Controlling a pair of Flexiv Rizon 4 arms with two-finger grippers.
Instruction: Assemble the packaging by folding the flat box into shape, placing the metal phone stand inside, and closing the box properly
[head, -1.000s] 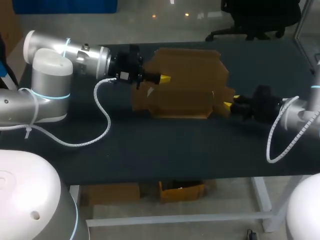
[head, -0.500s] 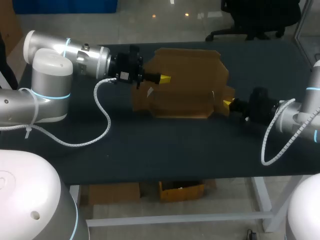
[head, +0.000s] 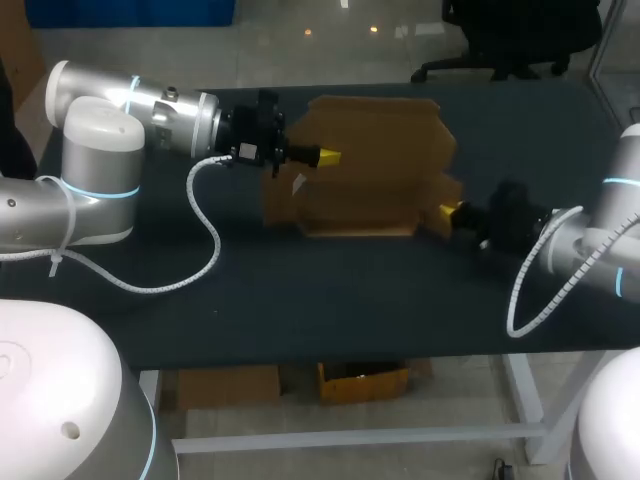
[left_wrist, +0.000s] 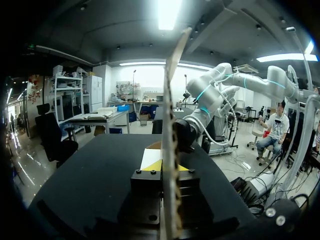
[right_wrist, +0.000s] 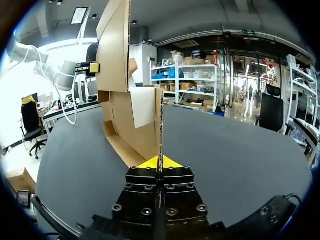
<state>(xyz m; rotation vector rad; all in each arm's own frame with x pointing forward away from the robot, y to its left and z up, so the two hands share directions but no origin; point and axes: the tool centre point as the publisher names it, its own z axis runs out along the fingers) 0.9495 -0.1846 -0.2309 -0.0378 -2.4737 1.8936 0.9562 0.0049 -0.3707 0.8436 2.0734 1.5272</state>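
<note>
A brown cardboard box (head: 370, 165), partly folded with panels standing up, sits on the black table at the middle back. My left gripper (head: 328, 157) is at the box's left side, shut on an upright panel. In the left wrist view that panel's edge (left_wrist: 170, 125) runs up between the yellow tips (left_wrist: 167, 166). My right gripper (head: 448, 210) is at the box's front right corner, shut on a side flap (right_wrist: 160, 125), whose edge rises from between the tips (right_wrist: 159, 162). No metal phone stand shows in any view.
The dark table top (head: 350, 290) stretches in front of the box to the near edge. The left arm's white cable (head: 205, 230) loops over the table left of the box. The right arm's cable (head: 530, 290) hangs near the right front.
My right gripper has moved a little left, in against the box's right corner, and closed on the side flap. The left arm and its hold on the panel have not changed.
</note>
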